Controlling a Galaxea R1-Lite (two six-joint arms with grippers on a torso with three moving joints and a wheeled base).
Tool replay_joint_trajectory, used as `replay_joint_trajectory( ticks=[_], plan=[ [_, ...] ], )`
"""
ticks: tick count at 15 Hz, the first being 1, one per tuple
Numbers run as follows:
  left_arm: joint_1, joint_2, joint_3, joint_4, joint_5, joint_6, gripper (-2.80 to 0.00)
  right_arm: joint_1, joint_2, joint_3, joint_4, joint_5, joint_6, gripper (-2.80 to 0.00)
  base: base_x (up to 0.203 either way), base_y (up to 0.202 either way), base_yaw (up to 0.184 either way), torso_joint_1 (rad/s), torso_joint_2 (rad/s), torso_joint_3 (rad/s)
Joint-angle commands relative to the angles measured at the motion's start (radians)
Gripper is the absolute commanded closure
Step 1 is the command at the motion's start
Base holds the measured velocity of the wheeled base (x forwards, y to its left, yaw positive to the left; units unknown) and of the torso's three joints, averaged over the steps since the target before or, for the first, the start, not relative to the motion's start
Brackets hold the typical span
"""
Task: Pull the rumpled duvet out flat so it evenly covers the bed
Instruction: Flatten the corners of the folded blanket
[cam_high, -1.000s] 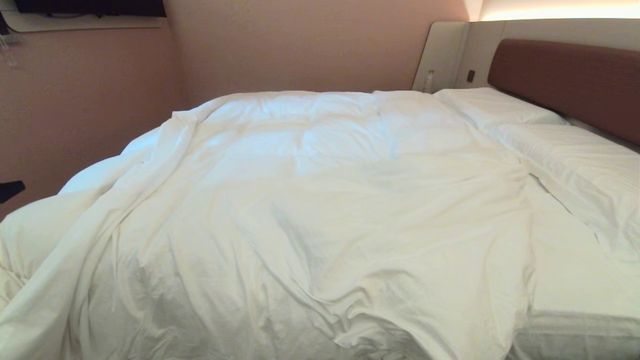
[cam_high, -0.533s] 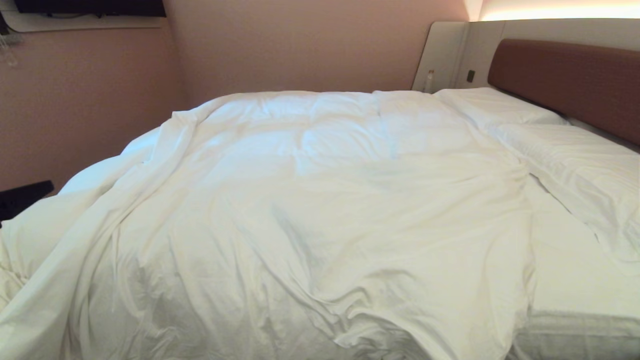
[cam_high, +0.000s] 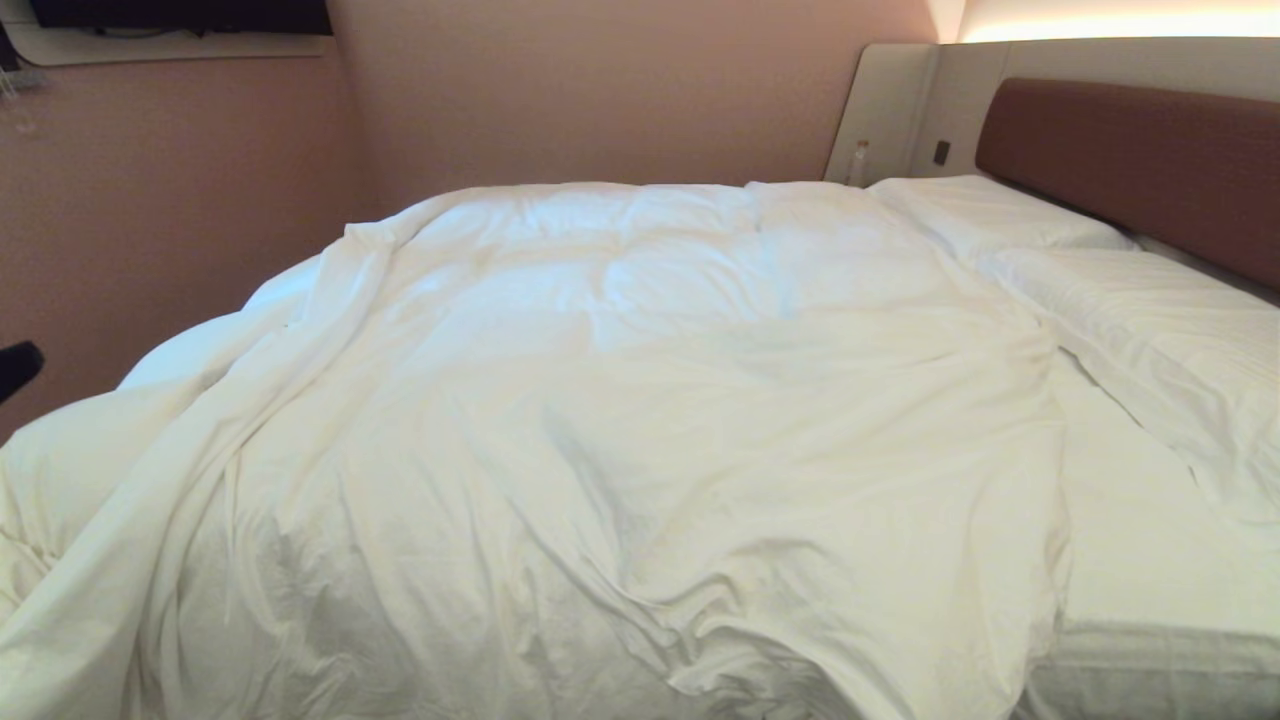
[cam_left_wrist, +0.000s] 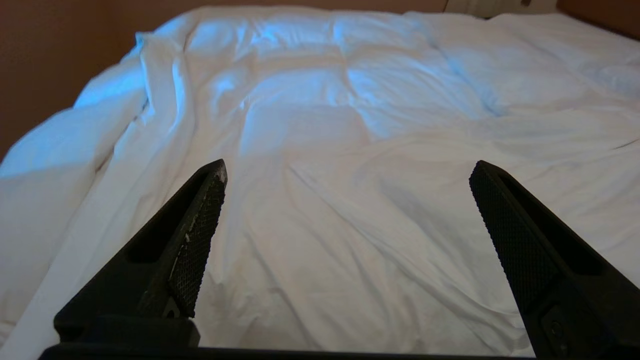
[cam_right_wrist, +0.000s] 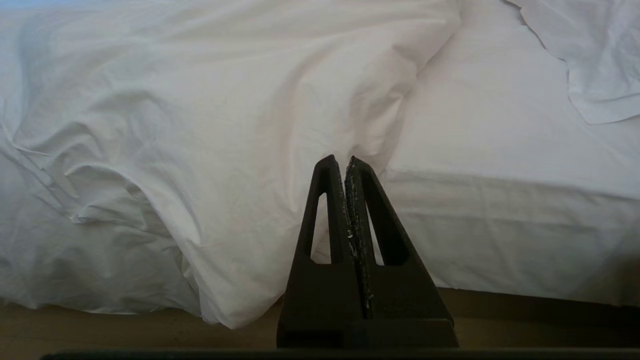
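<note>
The duvet lies rumpled across most of the bed, bunched in long folds along the left side and drooping over the near edge, where a flap hangs down toward the floor. On the right it stops short, leaving a strip of bare mattress sheet between it and the two pillows lying side by side along the brown headboard. Left gripper is up above the duvet, fingers spread wide, nothing between them, clear of the fabric. A dark shape at the head view's far left edge is probably that arm, though too little shows to be sure. Right gripper is low in front of the bed's near side, fingers pressed together, empty, pointing at the duvet's hanging edge beside the bare sheet.
</note>
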Motion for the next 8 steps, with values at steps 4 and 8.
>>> replay_joint_trajectory(
  ticks=[4,8],
  plan=[
    [0.001,-0.21,0.043,0.006,-0.007,-0.01,-2.8,0.0,0.001,0.0,-0.001,0.0,0.0,0.0,0.0,0.0,0.0,0.0,0.0,0.0],
    [-0.049,-0.295,0.063,0.011,0.077,-0.007,-2.8,0.0,0.001,0.0,-0.001,0.0,0.0,0.0,0.0,0.0,0.0,0.0,0.0,0.0]
  ],
)
